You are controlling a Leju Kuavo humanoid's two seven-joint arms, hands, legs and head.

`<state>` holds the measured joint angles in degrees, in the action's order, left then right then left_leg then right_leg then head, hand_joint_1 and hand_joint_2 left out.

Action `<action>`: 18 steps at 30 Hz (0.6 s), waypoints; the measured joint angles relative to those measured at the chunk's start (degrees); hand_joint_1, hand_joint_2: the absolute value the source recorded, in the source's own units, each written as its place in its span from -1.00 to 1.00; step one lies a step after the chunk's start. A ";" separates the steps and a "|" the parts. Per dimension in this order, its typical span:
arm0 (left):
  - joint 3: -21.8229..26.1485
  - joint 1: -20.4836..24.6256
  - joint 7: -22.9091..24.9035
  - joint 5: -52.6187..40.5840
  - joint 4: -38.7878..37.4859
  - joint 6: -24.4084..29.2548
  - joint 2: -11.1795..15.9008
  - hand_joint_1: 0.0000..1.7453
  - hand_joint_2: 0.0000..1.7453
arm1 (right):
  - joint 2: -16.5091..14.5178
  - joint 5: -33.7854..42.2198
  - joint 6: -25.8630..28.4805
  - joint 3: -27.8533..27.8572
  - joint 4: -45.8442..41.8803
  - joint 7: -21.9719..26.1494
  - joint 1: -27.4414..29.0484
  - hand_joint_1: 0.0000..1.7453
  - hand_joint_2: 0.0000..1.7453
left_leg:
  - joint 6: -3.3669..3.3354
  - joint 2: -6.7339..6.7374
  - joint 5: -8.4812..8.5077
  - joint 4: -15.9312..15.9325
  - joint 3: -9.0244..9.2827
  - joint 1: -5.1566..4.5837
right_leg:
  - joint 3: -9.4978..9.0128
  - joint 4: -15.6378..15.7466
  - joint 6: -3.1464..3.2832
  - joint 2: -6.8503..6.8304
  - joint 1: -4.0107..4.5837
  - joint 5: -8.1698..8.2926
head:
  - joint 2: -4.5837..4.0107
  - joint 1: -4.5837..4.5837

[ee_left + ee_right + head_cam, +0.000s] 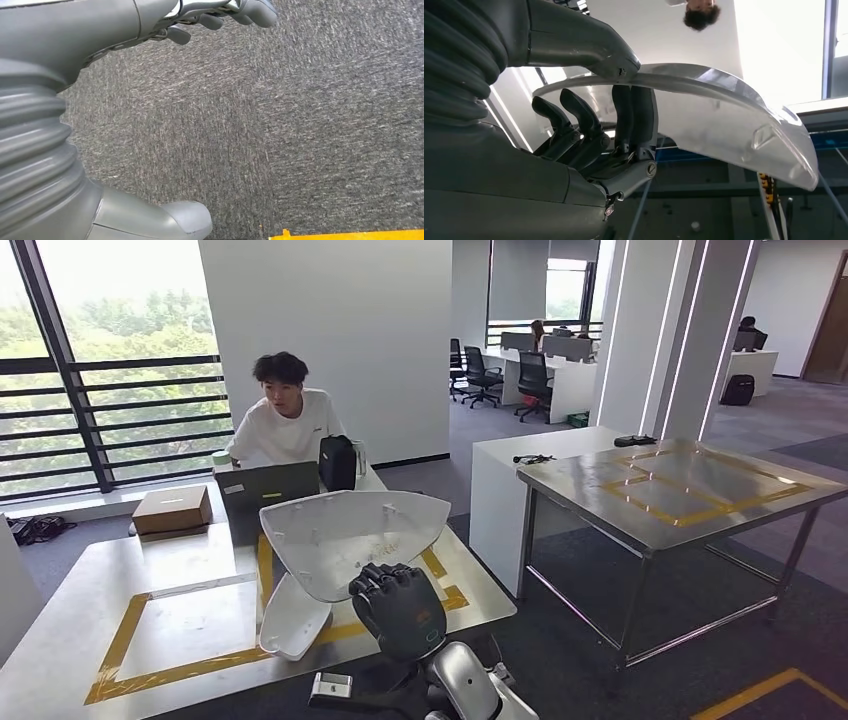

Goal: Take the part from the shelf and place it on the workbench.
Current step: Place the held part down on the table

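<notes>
Right hand [400, 608]: grasping white part [352, 538], raised above workbench [60, 640]. Left hand [220, 15]: hanging over carpet, fingers loose, nothing held.

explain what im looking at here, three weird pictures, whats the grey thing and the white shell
These come from a two-armed humanoid robot. The head view looks forward and down from high on its body. Its right robot hand grips a large white molded part above a steel workbench marked with yellow tape; a second white part lies there, and a person sits behind a laptop. The right wrist view sits just behind that robot hand, showing thumb and fingers clamping the part's edge. The left wrist view shows the left robot hand hanging over grey carpet, holding nothing.
</notes>
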<state>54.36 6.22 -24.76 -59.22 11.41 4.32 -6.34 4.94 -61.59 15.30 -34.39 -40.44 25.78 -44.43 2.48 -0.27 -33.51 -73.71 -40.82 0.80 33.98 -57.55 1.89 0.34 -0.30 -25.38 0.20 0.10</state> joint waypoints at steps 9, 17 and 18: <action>0.00 -0.08 0.07 -0.09 -0.01 0.46 0.01 -1.00 1.00 | 0.08 0.76 0.46 -0.19 -0.29 -0.03 0.79 0.82 1.00 | -1.82 -0.05 8.58 14.81 5.48 -0.18 | -2.04 -0.38 -1.83 0.22 0.45 -2.36 | 0.00 -0.08; 0.00 -0.33 0.26 0.20 -0.03 0.53 -0.16 -1.00 1.00 | 1.13 0.98 0.84 -0.23 -0.57 -0.03 1.89 0.82 1.00 | -3.43 -0.14 7.45 15.07 6.78 0.12 | 8.04 -17.04 -3.49 -0.02 -0.03 -7.20 | 0.00 -0.43; 0.00 -0.37 0.25 0.20 -0.03 0.53 -0.20 -1.00 1.00 | 1.27 1.02 0.90 -0.23 -0.61 -0.03 2.03 0.82 1.00 | -3.35 -0.19 7.19 15.00 7.07 0.12 | 7.31 -14.43 -3.36 -0.03 -0.03 -4.98 | 0.00 -0.46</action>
<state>54.36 5.85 -24.51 -59.01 11.38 4.85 -6.54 6.21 -60.57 16.20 -34.62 -41.05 25.75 -42.40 -0.87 -0.45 -26.32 -58.71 -33.75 0.92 41.29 -71.98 -1.46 0.31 -0.32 -30.35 0.20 -0.36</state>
